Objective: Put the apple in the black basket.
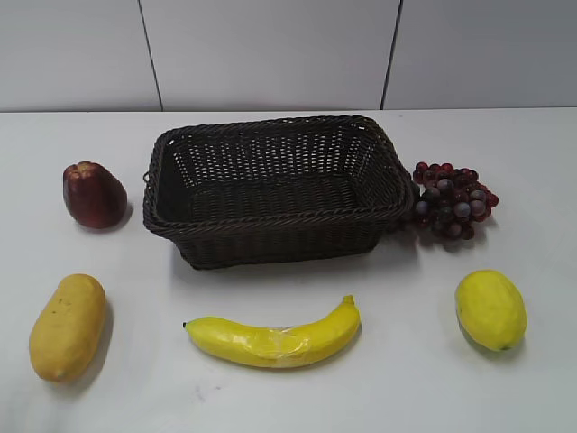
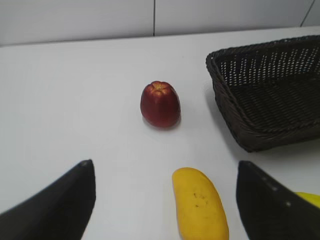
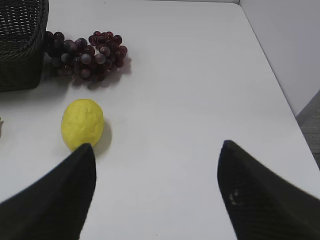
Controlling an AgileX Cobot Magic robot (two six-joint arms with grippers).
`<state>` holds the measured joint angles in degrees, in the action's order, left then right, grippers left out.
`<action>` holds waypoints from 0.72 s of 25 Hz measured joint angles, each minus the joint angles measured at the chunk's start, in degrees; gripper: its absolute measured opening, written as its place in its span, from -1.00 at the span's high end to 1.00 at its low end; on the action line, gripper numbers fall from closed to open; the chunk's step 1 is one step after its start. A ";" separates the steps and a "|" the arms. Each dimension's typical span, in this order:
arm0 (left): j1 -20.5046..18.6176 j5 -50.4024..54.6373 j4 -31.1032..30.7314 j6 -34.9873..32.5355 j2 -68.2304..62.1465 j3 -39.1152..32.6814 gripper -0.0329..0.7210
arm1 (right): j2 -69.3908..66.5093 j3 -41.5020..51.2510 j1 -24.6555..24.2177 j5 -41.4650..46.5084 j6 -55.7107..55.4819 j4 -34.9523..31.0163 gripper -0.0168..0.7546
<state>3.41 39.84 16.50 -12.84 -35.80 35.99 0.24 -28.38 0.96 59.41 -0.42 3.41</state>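
The dark red apple [image 1: 93, 195] stands on the white table left of the black basket [image 1: 270, 225]. It also shows in the left wrist view [image 2: 160, 104], left of the basket [image 2: 250, 135], well beyond the fingertips. The basket holds nothing. My left gripper [image 2: 165, 167] is open and empty, with a yellow mango [image 2: 200, 205] lying on the table well below its fingers. My right gripper [image 3: 156, 147] is open and empty over bare table, right of a lemon [image 3: 82, 124]. Neither gripper shows in the exterior view.
A mango [image 1: 67, 327] lies front left, a banana [image 1: 275, 339] front centre, a lemon [image 1: 490, 308] front right. A purple-red grape bunch [image 1: 453, 201] sits against the basket's right side, also in the right wrist view [image 3: 85, 55]. The table's right edge [image 3: 280, 90] is near.
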 joint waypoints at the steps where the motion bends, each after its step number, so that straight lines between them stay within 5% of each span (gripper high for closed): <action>1: 0.00 -0.14 0.14 0.00 -4.12 1.87 -0.85 | 0.00 0.00 0.00 0.00 0.00 0.00 -0.52; 10: 0.00 2.82 1.32 0.00 -41.20 23.45 -0.84 | 0.00 0.00 0.00 0.00 0.00 0.00 -0.52; 18: 3.24 4.09 0.05 -0.55 -60.23 36.76 -0.84 | 0.00 0.00 0.00 0.00 0.00 0.00 -0.52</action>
<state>6.65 43.93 16.55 -13.39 -96.03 72.76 0.24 -28.38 0.96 59.41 -0.42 3.41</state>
